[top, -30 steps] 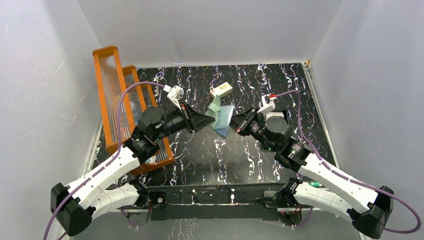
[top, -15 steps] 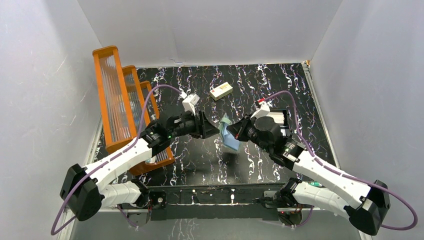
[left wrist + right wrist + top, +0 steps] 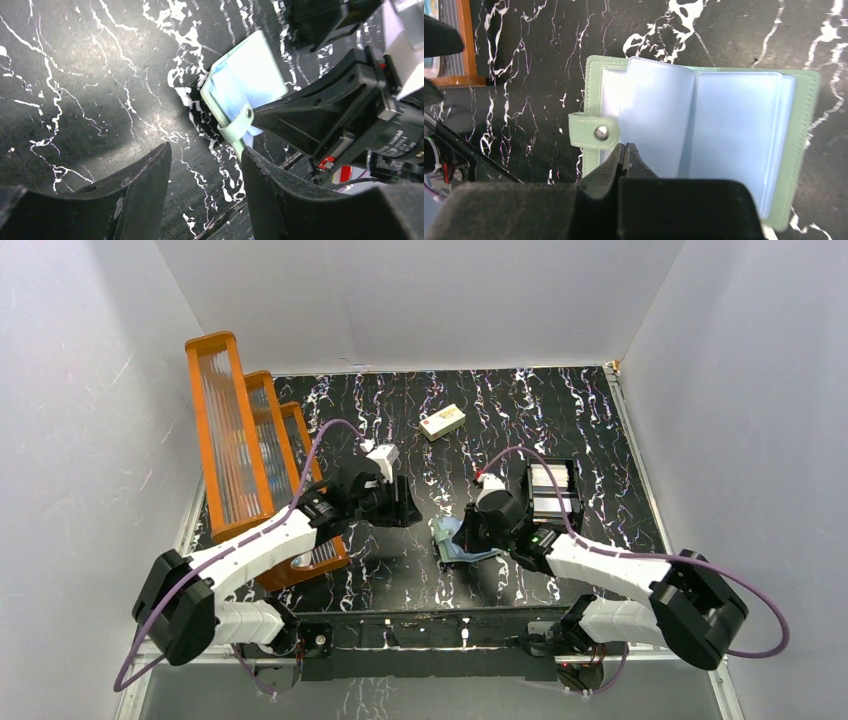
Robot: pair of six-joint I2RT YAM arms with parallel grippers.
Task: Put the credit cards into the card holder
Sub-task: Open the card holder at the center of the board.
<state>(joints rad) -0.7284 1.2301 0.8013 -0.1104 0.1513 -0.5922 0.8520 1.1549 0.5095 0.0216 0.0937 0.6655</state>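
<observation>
The card holder (image 3: 734,125) is laid open on the black marbled table (image 3: 400,410), near the front and between the two arms. Its pale blue lining is turned upward, and its inner sleeve is pinched by the closed fingers of the right gripper (image 3: 624,150). The left gripper (image 3: 206,152) is held just beside the holder, with fingers spread apart and nothing between them. The pale credit cards (image 3: 548,483) are seen in the black tray (image 3: 578,495), beyond the right gripper.
</observation>
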